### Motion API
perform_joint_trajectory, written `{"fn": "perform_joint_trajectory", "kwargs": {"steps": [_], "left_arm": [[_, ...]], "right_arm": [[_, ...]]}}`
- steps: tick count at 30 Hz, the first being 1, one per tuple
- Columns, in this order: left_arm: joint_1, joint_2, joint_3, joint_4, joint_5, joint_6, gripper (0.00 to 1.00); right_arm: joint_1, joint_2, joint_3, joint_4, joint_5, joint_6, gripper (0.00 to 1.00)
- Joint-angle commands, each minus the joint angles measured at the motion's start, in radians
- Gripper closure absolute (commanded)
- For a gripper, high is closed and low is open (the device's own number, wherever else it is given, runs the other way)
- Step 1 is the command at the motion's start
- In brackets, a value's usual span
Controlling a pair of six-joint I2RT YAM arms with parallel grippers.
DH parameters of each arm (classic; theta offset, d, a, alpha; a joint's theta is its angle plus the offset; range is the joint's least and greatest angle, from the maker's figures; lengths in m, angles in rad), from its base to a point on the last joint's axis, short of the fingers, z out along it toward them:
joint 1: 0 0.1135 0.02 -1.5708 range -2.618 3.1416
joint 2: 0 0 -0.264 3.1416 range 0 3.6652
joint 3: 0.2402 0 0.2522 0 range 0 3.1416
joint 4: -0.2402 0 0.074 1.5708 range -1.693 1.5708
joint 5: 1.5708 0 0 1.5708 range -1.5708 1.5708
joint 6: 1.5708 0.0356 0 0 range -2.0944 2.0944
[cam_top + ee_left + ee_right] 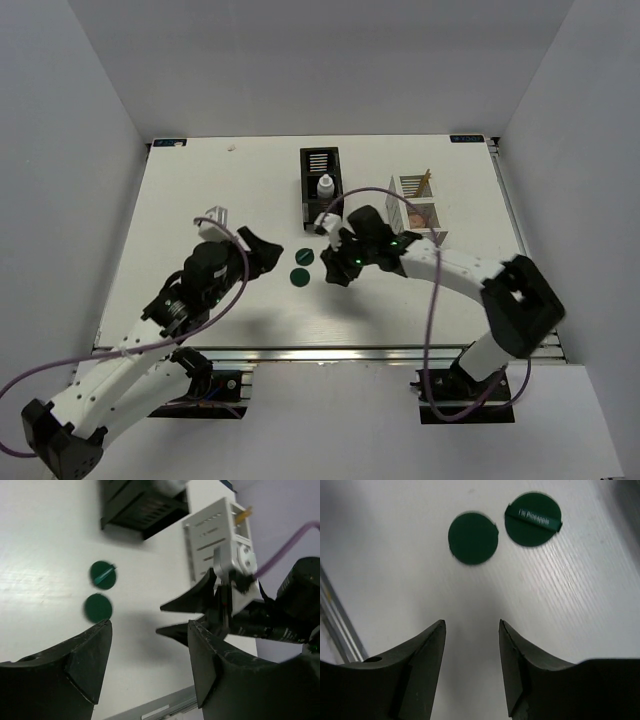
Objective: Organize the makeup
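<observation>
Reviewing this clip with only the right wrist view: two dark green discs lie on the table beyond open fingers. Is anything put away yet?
Observer: Yes. From the top view, a small white bottle stands in the black organizer box.
Reviewer: Is there a second box?
Observer: Yes, a white organizer box to the right of the black one, with a tan stick poking out of its far end.
Reviewer: Where is the other arm?
Observer: The left hand is open and empty. It sits left of the dark green discs without touching them and faces the right hand.
</observation>
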Motion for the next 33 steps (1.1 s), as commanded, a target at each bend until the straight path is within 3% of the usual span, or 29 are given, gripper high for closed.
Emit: {"fn": "perform_joint_trajectory", "kwargs": {"steps": [1,8,25,29,30,33], "left_arm": [[0.004,-0.134,-0.087,-0.158,-0.142,-0.156,0.29],[0.004,-0.364,-0.129,-0.311,-0.222,-0.227,0.28],[0.004,-0.343,-0.112,-0.342,-0.231,-0.217,0.28],[0.004,-0.332,-0.116,-0.33,-0.233,-0.215,0.27],[0.004,-0.329,-0.118,-0.322,-0.231,-0.213,0.27],[0.004,-0.314,-0.124,-0.305,-0.228,-0.21,0.27]], "right_arm": [[0.076,0.14,0.177,0.036,0.193,0.134,0.48],[0.141,0.329,0.304,0.054,0.21,0.236,0.47],[0.151,0.482,0.375,0.059,0.269,0.277,0.51],[0.153,0.494,0.369,0.033,0.253,0.277,0.61],[0.153,0.493,0.363,0.031,0.246,0.28,0.7],[0.153,0.479,0.337,0.019,0.223,0.28,0.8]]}}
